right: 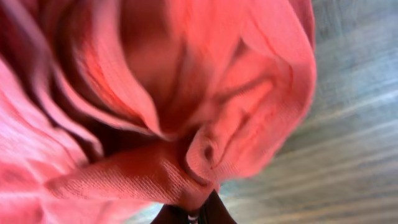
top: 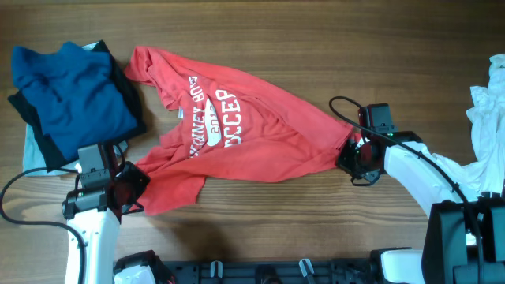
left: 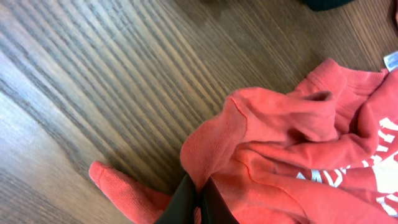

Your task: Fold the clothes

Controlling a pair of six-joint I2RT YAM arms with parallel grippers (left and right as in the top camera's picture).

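Observation:
A red T-shirt (top: pixel 237 134) with white lettering lies crumpled and stretched across the middle of the wooden table. My left gripper (top: pixel 126 185) is shut on its lower left edge; in the left wrist view the black fingers (left: pixel 198 198) pinch a fold of the red T-shirt (left: pixel 280 143). My right gripper (top: pixel 353 151) is shut on its right end; in the right wrist view the fingers (right: pixel 196 214) clamp bunched red cloth (right: pixel 155 112). A stack of blue and black clothes (top: pixel 71 91) sits at the far left. White clothes (top: pixel 489 118) lie at the right edge.
The wooden table (top: pixel 316 47) runs under everything. A black cable (top: pixel 343 102) loops by the right arm, another (top: pixel 24 209) by the left. A dark rail (top: pixel 260 272) lines the front edge.

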